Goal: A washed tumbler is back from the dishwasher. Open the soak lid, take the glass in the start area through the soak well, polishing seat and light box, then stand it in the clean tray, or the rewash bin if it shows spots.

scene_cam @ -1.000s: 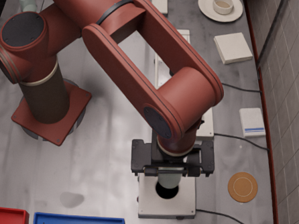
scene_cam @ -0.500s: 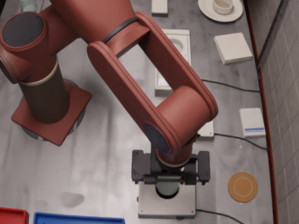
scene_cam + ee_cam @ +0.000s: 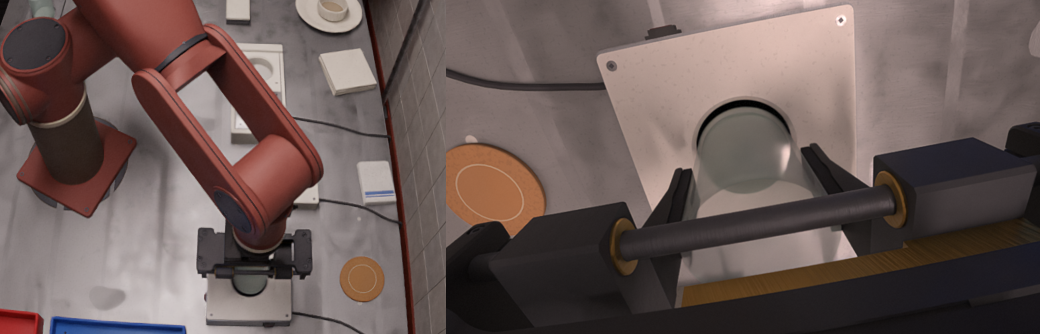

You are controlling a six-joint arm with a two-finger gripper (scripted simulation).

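My gripper (image 3: 747,174) is closed around a clear glass tumbler (image 3: 745,166), which I hold upright over the round opening (image 3: 743,120) of a white box (image 3: 248,300) at the near edge of the table. From the side camera the gripper (image 3: 252,270) sits directly above that box and the tumbler's bottom (image 3: 249,284) shows as a greenish disc below it. Whether the glass touches the opening I cannot tell. The blue tray (image 3: 117,326) and the red bin (image 3: 20,320) lie at the near left edge.
The white box has a cable (image 3: 325,320) running right from it. An orange round coaster (image 3: 362,278) lies to its right. Farther back are other white stations (image 3: 260,85), a white pad (image 3: 347,71), a plate with a bowl (image 3: 329,12), and my arm's base (image 3: 75,165).
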